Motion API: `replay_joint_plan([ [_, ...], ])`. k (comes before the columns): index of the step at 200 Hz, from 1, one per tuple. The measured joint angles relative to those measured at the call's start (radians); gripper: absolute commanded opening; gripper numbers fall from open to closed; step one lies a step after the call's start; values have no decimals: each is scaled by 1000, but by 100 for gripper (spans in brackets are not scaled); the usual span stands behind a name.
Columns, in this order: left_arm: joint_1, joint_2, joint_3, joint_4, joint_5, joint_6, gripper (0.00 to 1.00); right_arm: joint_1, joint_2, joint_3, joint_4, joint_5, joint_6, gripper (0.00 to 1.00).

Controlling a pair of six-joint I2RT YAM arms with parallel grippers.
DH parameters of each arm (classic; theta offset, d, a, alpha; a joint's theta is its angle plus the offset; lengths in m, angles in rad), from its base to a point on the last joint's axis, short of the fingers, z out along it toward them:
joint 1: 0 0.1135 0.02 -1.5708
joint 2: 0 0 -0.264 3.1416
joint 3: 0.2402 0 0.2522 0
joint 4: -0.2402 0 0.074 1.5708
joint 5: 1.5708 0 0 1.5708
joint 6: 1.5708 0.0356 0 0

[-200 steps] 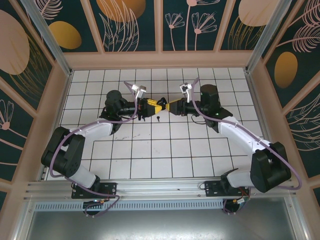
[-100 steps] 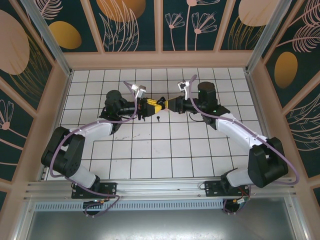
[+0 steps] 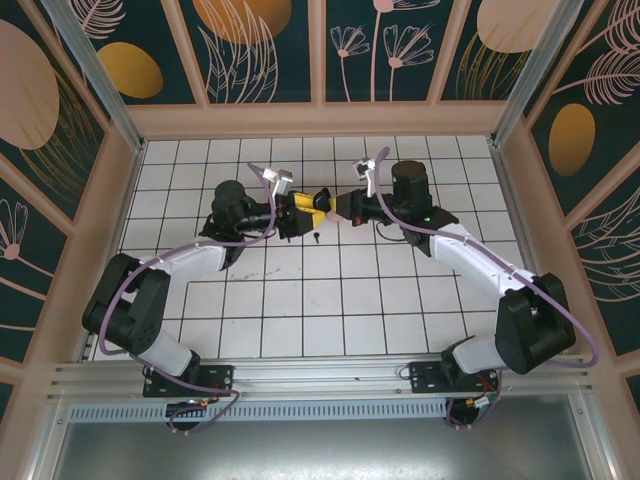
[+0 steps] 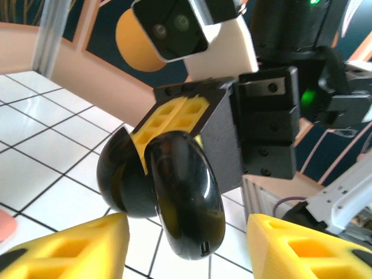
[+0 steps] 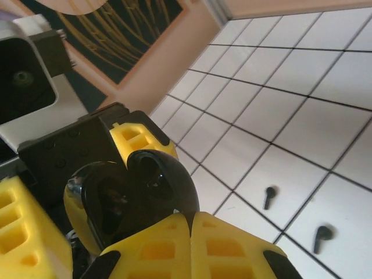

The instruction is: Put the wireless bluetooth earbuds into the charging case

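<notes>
The charging case point(image 4: 174, 197) is glossy black and hangs open like a clam above the tiled floor, between the two arms point(image 3: 320, 205). My right gripper point(image 5: 192, 241) is shut on the edge of one shell of the case point(image 5: 139, 192). My left gripper point(image 4: 186, 250) is open, with a yellow finger on each side of the case and a gap to both. Two black earbuds point(image 5: 269, 196) point(image 5: 321, 237) lie on the white tiles below. From above, one earbud point(image 3: 315, 238) shows just under where the left gripper point(image 3: 306, 208) and right gripper point(image 3: 332, 206) meet.
White tiled floor point(image 3: 330, 300) with dark grout is ringed by a peach frame and patterned walls point(image 3: 320, 110). Both arms reach to the middle back of the floor. A coral-pink thing point(image 4: 3, 224) is cut off at the left edge of the left wrist view.
My left gripper has opened off the case. My right gripper has closed on the case's edge and its wrist has shifted slightly up and back.
</notes>
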State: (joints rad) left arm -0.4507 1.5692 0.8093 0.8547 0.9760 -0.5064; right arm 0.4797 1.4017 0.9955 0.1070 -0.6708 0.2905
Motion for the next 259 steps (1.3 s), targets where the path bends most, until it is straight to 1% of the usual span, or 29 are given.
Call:
replay_joint_plan([
  [22,6,-21,0,-78,-37,62,72,0,0,47,-73,71,-45,0],
  [52,37,-68,29,-237,-45,172,77,0,0,105,-197,167,-137,0],
  [67,48,-71,87,-349,-42,249,78,1,0,129,-259,218,-198,0],
  [92,53,-45,232,-562,-21,388,79,10,0,151,-342,303,-298,0],
  [126,53,37,393,-796,28,540,77,41,0,169,-429,394,-422,0],
  [156,53,119,488,-998,73,657,74,52,0,195,-480,417,-484,0],
  [188,53,178,556,-1159,116,752,73,67,9,227,-515,420,-514,0],
  [232,53,201,583,-1257,163,809,73,124,55,263,-536,420,-530,0],
  [259,51,208,600,-1284,177,824,70,145,80,280,-554,425,-541,0],
])
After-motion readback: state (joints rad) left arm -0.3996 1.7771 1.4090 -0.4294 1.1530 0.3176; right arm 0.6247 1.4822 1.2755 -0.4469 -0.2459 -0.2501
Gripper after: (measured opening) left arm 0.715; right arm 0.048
